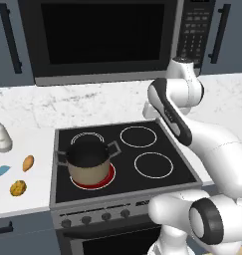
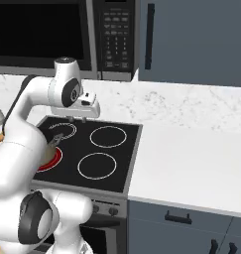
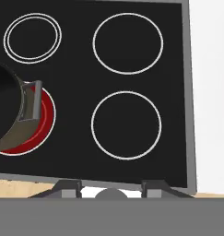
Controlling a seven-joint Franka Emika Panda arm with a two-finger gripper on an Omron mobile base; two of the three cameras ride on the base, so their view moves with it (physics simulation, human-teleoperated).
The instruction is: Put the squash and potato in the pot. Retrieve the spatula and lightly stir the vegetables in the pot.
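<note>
My arm's white base fills the foreground; my gripper (image 3: 111, 188), jaws apart and empty, hovers right of the pot (image 1: 88, 162), so I judge reaching left past it for the squash (image 1: 18, 188) comes first.

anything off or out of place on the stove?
The burner under the pot glows red while the pot looks empty; the squash and potato lie on the counter. Nothing spilled or tipped.

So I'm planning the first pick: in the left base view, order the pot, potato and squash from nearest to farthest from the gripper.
The gripper hangs over the stove's back.
1. Pot, on the glowing front-left burner.
2. Potato, on the counter left of the stove.
3. Squash, left of and in front of the potato.
</note>
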